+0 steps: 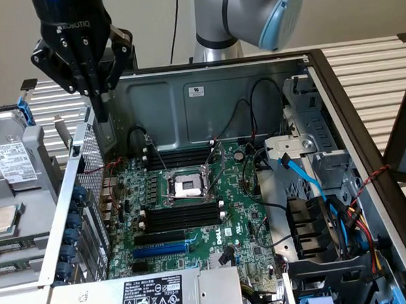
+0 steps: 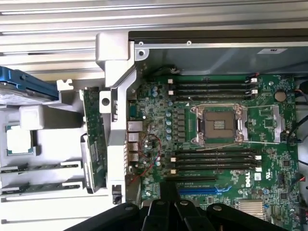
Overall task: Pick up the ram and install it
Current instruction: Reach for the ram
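The fingers (image 1: 101, 106) are pinched fully shut on nothing, hanging over the open case's (image 1: 206, 90) wall at the exterior view's left. The ram (image 2: 95, 144) rests just outside that wall, probably parked there within easy reach. The black slots (image 2: 214, 161) sit empty.

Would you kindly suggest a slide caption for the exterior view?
Shut gripper hangs over the open computer case at the exterior view's left, motherboard exposed inside.
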`<state>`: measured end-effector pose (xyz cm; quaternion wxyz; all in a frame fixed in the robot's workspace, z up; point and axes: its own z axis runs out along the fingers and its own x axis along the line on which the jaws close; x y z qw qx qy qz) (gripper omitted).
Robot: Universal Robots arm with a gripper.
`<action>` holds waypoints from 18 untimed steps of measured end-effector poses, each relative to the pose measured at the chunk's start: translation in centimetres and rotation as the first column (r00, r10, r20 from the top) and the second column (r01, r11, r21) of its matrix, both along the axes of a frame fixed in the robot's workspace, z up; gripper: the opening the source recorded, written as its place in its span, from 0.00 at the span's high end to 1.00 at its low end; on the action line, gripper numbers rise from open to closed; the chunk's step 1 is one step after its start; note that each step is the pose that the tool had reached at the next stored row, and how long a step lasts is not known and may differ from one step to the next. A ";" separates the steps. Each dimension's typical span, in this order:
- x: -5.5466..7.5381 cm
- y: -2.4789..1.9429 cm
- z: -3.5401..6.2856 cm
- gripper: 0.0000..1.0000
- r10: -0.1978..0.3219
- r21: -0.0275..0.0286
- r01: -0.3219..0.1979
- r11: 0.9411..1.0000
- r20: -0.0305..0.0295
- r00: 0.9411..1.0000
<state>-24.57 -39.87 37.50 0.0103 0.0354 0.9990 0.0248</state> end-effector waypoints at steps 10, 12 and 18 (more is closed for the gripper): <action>-4.5 0.00 -0.81 0.90 0.000 0.000 0.000 1.000 0.000 1.000; -5.5 0.00 -0.98 0.90 0.000 0.000 0.000 1.000 0.000 1.000; -8.2 0.00 -1.46 0.90 0.000 0.000 0.000 1.000 0.000 1.000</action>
